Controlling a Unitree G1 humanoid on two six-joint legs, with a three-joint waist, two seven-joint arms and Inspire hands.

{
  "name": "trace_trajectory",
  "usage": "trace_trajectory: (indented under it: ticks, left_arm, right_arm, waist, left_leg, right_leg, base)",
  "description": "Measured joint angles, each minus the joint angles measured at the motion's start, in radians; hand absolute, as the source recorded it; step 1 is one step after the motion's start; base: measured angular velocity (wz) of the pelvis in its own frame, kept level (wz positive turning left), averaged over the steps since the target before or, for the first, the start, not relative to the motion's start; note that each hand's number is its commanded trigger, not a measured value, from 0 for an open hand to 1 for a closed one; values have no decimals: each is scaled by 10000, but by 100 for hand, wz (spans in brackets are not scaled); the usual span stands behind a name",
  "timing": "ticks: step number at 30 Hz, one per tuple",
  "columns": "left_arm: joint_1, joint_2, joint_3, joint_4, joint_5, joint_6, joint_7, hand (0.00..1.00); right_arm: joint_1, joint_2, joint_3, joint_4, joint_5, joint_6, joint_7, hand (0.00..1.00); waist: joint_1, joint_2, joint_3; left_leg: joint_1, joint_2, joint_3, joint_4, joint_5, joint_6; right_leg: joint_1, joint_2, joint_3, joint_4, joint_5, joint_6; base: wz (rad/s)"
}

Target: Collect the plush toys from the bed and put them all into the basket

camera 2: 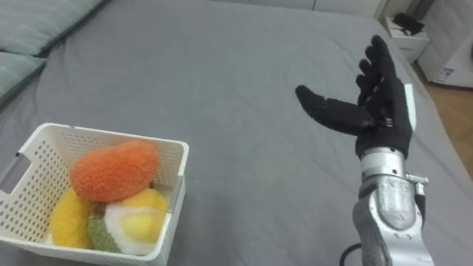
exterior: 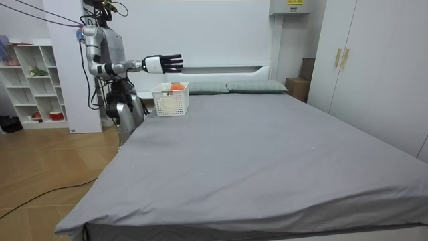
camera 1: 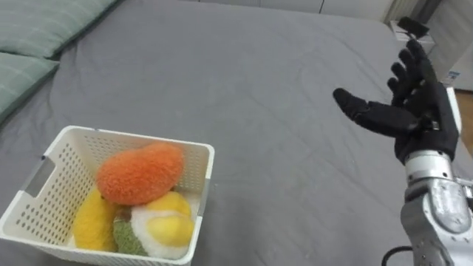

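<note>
Right arm held up at right, forearm roughly level; right hand (camera 2: 384, 118) spread open (palm facing left), fingers straight, pointing far, thumb jutting left, empty.

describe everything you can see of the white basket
The white basket is a rectangular, plastic-looking bin with perforated walls and a handle slot in one end. It stands upright on the grey bed near the pillows, holding an orange plush toy atop a yellow toy and a white-yellow-green toy. The right robot hand is open, apart from it.

Bright, even indoor light; shadows soft, faint.
</note>
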Motion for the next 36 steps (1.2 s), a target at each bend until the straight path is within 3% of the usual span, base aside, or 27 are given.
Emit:
trace_trajectory:
  ticks: [3, 4, 10, 14, 21, 23, 29, 33, 36]
  left_arm:
    - [168, -2, 31, -7, 8, -1, 81, 0]
    - [179, -10, 26, -22, -3, 0, 148, 0]
    - [354, -10, 3, -142, -6, -50, 508, 0]
    - [396, -1, 9, -132, -7, -39, 479, 0]
    - [485, -4, 31, -264, -441, -38, 441, 0]
    - [547, -3, 32, -263, -402, -48, 437, 0]
    - [627, -5, 56, -292, -477, -66, 363, 0]
    - [651, -64, 62, -278, -613, -55, 229, 0]
    - [656, -189, 367, -268, -590, -36, 0, 0]
  right_arm:
    - [373, 4, -390, 603, 1105, -37, -373, 0]
    - [470, 3, -525, 835, 1563, -50, -548, 0]
    - [883, 131, -910, 2631, 4178, -522, -1281, 0]
    - [1187, 230, -951, 3030, 5171, -782, -1719, 0]
    - [1492, 356, -1525, 5917, 6764, -1190, -2023, 0]
    - [1475, 387, -1692, 7203, 6912, -1393, -1991, 0]
    - [1496, 501, -2087, 9957, 7132, -1362, -1623, 0]
    - [1464, 497, -2085, 11713, 6943, -1260, -941, 0]
    - [1358, 522, -2062, 13096, 5553, -826, -159, 0]
  waist:
    - [-28, 68, -35]
    - [-58, 118, -10]
    - [-516, 230, -1]
    - [-560, 343, 0]
    - [-802, 295, -15]
    - [-817, 267, -2]
    - [-838, 239, -23]
    - [-984, 204, -31]
    - [-960, 181, -44]
  left_leg:
    - [188, 31, 284, -98, -30, 1]
    - [217, 42, 381, -112, -53, 5]
    - [269, 44, 442, -81, -150, 5]
    - [208, 81, 679, -78, -182, -7]
    - [137, 100, 659, -76, -204, -16]
    - [126, 103, 656, -74, -206, -18]
    - [119, 98, 640, -71, -240, -27]
    - [192, 56, 516, -40, -240, -24]
    - [280, 19, 392, -30, -281, -21]
  right_leg:
    - [6, 18, 253, 37, 9, 7]
    - [-13, 24, 275, 62, 12, 12]
    - [-29, 76, 442, 119, 5, 28]
    - [-190, 118, 629, 131, 3, 29]
    - [-144, 128, 543, 5, 0, 32]
    - [-151, 134, 536, 6, -1, 32]
    - [-148, 126, 552, -13, -32, 40]
    - [-16, 108, 516, -45, -103, 67]
    - [8, 83, 520, -35, -246, 98]
  base:
    - [-28]
    - [-17]
    - [-8]
    - [-17]
    - [3]
    - [2]
    - [-1]
    - [8]
    - [9]
